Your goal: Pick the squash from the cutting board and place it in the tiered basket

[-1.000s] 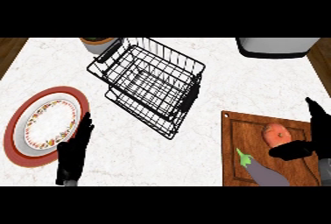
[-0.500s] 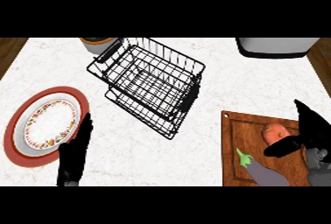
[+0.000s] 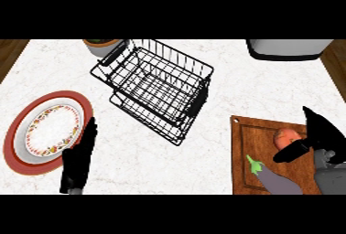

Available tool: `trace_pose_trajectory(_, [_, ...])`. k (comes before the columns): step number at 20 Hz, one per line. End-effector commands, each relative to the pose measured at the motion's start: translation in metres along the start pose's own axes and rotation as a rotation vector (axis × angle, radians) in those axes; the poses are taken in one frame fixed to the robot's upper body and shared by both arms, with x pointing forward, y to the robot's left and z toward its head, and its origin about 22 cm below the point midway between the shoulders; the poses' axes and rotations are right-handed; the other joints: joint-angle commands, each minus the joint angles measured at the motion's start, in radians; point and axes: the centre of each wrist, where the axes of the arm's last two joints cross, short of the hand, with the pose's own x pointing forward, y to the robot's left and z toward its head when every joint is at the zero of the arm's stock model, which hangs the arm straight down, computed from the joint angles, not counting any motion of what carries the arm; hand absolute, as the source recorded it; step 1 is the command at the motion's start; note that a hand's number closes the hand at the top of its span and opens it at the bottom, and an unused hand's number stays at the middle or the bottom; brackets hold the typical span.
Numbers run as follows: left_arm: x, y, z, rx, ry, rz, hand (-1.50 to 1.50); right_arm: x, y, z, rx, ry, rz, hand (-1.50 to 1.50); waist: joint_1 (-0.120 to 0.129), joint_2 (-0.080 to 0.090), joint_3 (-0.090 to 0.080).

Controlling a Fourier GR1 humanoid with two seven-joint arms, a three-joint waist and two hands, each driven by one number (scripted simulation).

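- Right hand point(image 3: 317, 137) sits at about 4 o'clock over the cutting board point(image 3: 260, 137), fingers straight and spread, thumb angled toward the orange squash point(image 3: 287, 136); it holds nothing.
- Squash lies on the board's upper right part, just beside the thumb; whether they touch cannot be told.
- Purple eggplant point(image 3: 277, 180) with a green stem lies at the board's 6 o'clock end, near the squash. Judgement: it is the wrong item and could be nudged if the hand closes from below.
- Tiered basket point(image 3: 159, 87) stands tilted toward 11 o'clock, well apart from the board, its open wire tiers facing up.
- Left hand point(image 3: 78, 157) rests open at 8 o'clock, beside the patterned plate point(image 3: 47, 130); it plays no part.
- Recommended practice: centre the palm over the squash, curl fingers and thumb on opposite sides, confirm enclosure before lifting, then lift straight up so the eggplant is cleared before travelling toward the basket.
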Motion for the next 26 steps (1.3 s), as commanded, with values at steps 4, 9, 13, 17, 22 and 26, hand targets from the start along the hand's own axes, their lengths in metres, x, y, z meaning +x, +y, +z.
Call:
trace_pose_trajectory(4, [-0.006, -0.009, 0.004, 0.022, 0.023, 0.0, 0.0, 0.003, 0.018, -0.006, 0.088, 0.116, 0.044, -1.5, -0.002, 0.003, -0.003])
trace_pose_trajectory(9, [-0.008, 0.015, 0.017, -0.032, 0.031, -0.009, 0.0, -0.01, 0.016, -0.02, 0.12, 0.144, 0.038, -1.5, 0.002, 0.003, -0.003])
trace_pose_trajectory(13, [-0.012, -0.008, -0.006, -0.005, 0.035, -0.007, 0.0, 0.001, 0.014, -0.022, 0.135, 0.146, 0.014, -1.5, -0.003, 0.004, -0.003])
trace_pose_trajectory(17, [-0.01, -0.011, 0.008, -0.006, 0.046, -0.005, 0.0, -0.018, 0.027, -0.038, 0.13, 0.14, 0.04, -1.5, 0.001, 0.004, -0.003])
trace_pose_trajectory(22, [0.006, 0.024, 0.007, -0.011, 0.05, -0.013, 0.0, -0.015, 0.053, -0.028, 0.117, 0.088, 0.036, 1.5, 0.0, 0.002, -0.003])
trace_pose_trajectory(26, [-0.003, 0.014, -0.013, -0.005, 0.041, 0.003, 0.0, -0.03, 0.043, -0.037, 0.092, 0.021, 0.065, 1.5, -0.004, 0.003, -0.003])
